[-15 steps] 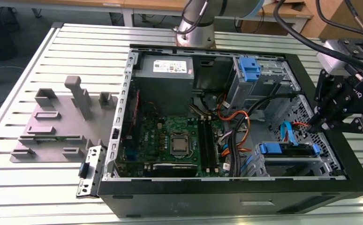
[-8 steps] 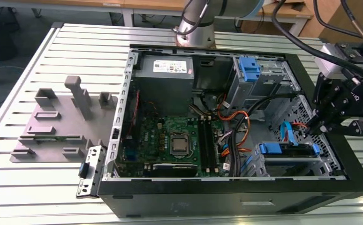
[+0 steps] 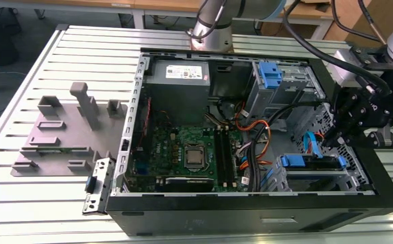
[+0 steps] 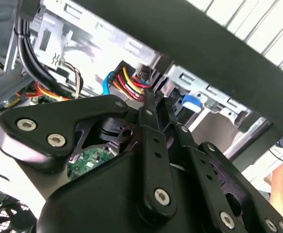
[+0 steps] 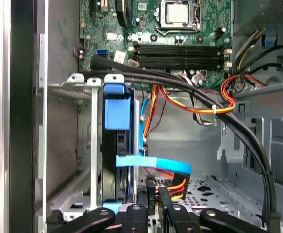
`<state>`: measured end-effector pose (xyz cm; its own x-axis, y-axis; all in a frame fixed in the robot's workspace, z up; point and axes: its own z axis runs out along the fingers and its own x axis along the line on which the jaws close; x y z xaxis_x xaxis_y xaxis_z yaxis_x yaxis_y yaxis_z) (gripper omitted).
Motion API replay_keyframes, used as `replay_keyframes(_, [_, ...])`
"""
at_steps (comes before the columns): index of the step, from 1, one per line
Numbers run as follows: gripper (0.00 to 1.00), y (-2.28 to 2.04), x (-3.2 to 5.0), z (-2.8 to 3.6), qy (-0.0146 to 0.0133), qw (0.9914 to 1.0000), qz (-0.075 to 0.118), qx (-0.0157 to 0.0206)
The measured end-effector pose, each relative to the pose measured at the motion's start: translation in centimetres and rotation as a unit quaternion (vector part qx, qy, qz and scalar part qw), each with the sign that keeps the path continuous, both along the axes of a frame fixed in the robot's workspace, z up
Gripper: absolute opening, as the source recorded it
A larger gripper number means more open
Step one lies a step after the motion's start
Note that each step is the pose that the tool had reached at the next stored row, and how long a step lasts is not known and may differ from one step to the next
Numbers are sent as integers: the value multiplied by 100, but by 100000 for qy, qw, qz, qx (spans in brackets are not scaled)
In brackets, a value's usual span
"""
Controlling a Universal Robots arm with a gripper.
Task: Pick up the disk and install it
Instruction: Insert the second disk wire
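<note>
We find the disk (image 5: pixel 117 145) seated on edge in the drive cage (image 5: pixel 90 145) at the front corner of the open computer case (image 3: pixel 251 208), with its blue rail facing outward; the exterior view shows it at (image 3: pixel 309 162). We judge it rigid, fairly heavy for its size, smooth on its metal faces and sensitive to knocks. The plastic rails along its edges are the safest place to take hold. The arm reaches down over the case wall on the exterior view's right, wrist pointing straight down. The gripper (image 5: pixel 157 194) hangs just beside the disk's end, among the power wires (image 5: pixel 173 182). Its fingers are drawn close together, apparently on nothing, though contact with the wire plug cannot be ruled out.
</note>
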<state>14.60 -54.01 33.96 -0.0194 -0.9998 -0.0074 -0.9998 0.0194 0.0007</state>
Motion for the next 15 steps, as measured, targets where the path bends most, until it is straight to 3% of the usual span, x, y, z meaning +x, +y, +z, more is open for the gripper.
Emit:
replay_keyframes(12, [24,0,-18,1,-19,100000,-3,-36])
replay_keyframes(15, [24,0,-18,25,-16,100000,-40,-42])
